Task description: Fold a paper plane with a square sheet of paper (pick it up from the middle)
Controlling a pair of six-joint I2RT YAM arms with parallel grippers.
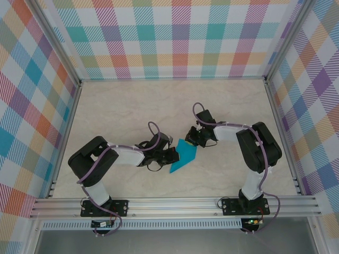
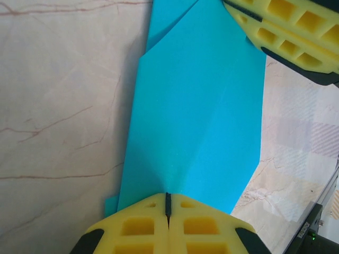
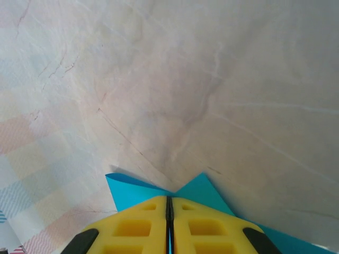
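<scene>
Mid-fold: paper sheet [image 2: 196,116] creased into a long pointed shape, wing folds probably left; left gripper [image 2: 168,200] and right gripper [image 3: 169,201] both closed, tips at its ends.

Showed a pale, faintly veined marble-patterned tabletop [image 1: 122,106], enclosed on three sides by plaid walls [image 1: 159,37] in pastel teal, orange, purple and yellow; edged by aluminium rails [image 1: 175,203] along the near side; lit evenly.

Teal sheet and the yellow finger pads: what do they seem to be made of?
Teal sheet: looks like thin matte paper, with sharp straight creases and flat layered flaps. Finger pads: probably soft yellow foam or rubber, with a dull finish and moulded square pockets.
</scene>
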